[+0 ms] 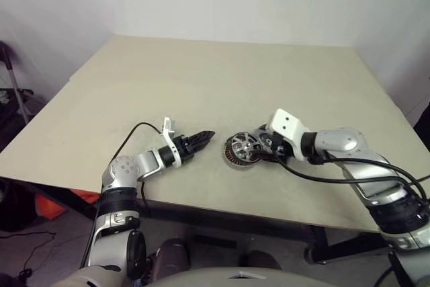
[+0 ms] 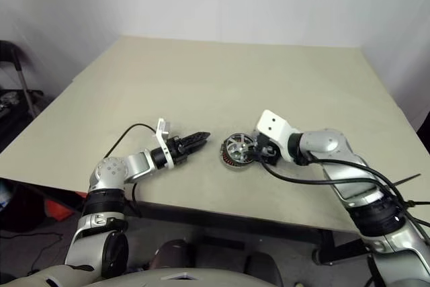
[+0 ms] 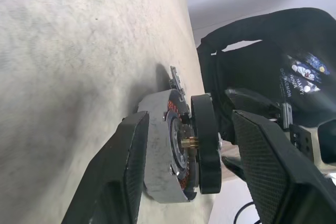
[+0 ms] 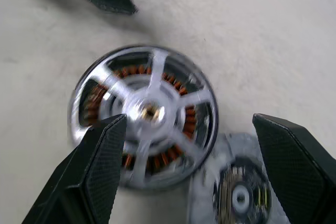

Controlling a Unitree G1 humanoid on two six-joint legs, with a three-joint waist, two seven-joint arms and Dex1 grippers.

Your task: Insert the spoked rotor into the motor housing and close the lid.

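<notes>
At the near edge of the desk [image 1: 222, 85], I bring my right gripper [image 4: 184, 166] in over the spoked rotor [image 1: 243, 148], its fingers spread wide and holding nothing. The rotor still stands proud of the motor housing [image 3: 157, 153], copper windings visible between the spokes, near the middle of the front edge. My left gripper [image 1: 201, 139] waits just beside it, part open and empty, pointed at the housing's side. To do this step well, I judge I should centre the right fingers across the rim, keep the shaft upright and press squarely so the rotor seats without cocking. A second, smaller round part [image 4: 239, 195] lies against the housing under the right wrist; whether it is the lid I cannot tell, as it is cut off at the frame edge and blurred.
</notes>
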